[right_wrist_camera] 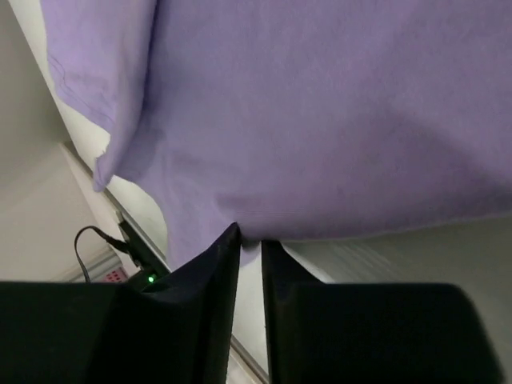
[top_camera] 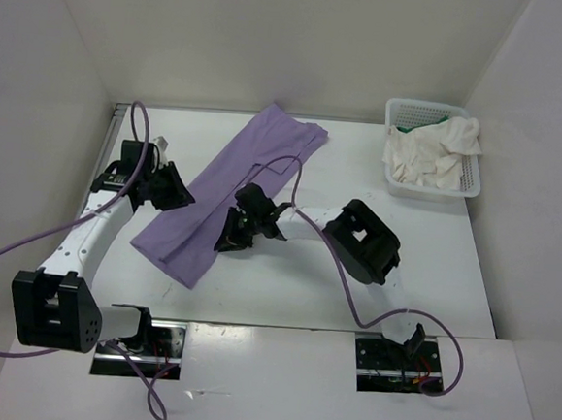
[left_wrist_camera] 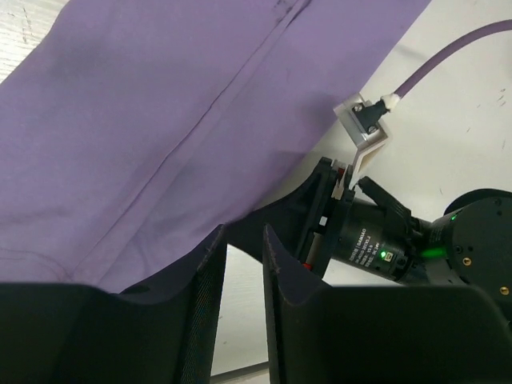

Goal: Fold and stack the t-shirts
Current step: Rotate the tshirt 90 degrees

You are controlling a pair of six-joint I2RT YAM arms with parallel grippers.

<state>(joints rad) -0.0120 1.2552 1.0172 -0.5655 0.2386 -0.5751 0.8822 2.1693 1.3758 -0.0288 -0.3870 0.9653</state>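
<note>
lavender t-shirt (top_camera: 266,150), mid-frame: looks soft, limp, light | grip: edge corners | left claw (left_wrist_camera: 242,232): narrow gap | right claw (right_wrist_camera: 250,236): narrow gap

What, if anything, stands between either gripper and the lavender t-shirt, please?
Nothing visible does. The left gripper hovers well above the lavender t-shirt and the right gripper sits right at an edge of it, on opposite long sides. The white mesh basket stands away in the far right corner.
</note>
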